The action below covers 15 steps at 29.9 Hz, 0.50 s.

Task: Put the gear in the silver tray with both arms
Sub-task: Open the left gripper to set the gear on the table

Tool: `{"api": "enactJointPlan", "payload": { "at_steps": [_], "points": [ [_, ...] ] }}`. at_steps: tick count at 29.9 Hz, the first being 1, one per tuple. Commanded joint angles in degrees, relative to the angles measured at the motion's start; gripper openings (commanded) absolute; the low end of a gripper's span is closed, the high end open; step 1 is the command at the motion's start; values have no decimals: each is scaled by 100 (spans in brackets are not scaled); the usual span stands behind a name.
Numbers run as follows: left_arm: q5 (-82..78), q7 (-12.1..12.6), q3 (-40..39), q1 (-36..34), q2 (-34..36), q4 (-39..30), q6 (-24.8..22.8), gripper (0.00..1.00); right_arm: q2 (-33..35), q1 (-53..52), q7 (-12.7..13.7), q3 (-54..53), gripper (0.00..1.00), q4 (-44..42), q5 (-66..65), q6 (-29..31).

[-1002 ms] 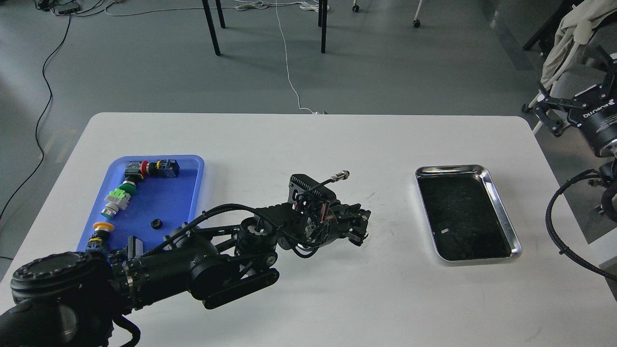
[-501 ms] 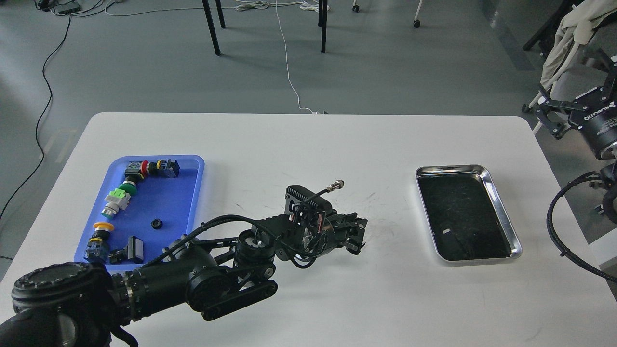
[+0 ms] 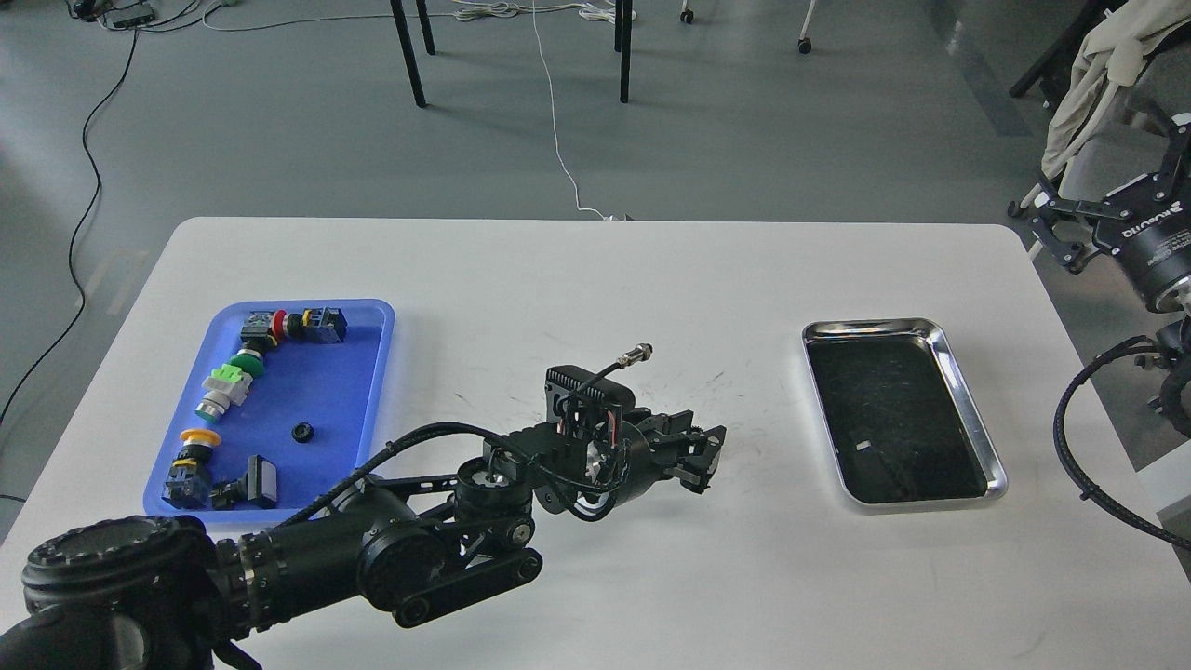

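Gear [image 3: 301, 432] lies loose in blue tray [image 3: 279, 406], well apart from empty silver tray [image 3: 968, 409] at the table's right. Left gripper [image 3: 700, 458] hovers mid-table between the 2 trays, fingers apart, empty. Right gripper [image 3: 1070, 233] parked off-table; grip state unclear.

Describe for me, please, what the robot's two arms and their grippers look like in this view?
The left arm is matte black with round ribbed joint housings, a silver ring and a braided black cable looping along it. Its black claw-like left gripper sits ahead of a finned black module with a silver-tipped connector cable. The right arm is black, carries white lettering, a silver ring and thick braided cable; its right gripper is black and angular.
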<state>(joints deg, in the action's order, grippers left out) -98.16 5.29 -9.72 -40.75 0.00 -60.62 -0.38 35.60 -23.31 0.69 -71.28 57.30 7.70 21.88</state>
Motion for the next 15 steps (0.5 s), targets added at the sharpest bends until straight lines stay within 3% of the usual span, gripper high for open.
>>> {"api": "enactJointPlan", "payload": {
  "at_steps": [1, 9, 15],
  "points": [
    [525, 16, -205, -56, 0, -133, 81, 98, 9, -7, 10, 0, 99, 18, -5, -8],
    [1886, 25, -1698, -56, 0, -739, 126, 98, 26, -7, 45, 9, 99, 132, -14, -17],
    [3177, 25, -2639, 23, 1185, -969, 292, 98, 166, -77, 62, 210, 99, 352, -23, -26]
  ]
}}
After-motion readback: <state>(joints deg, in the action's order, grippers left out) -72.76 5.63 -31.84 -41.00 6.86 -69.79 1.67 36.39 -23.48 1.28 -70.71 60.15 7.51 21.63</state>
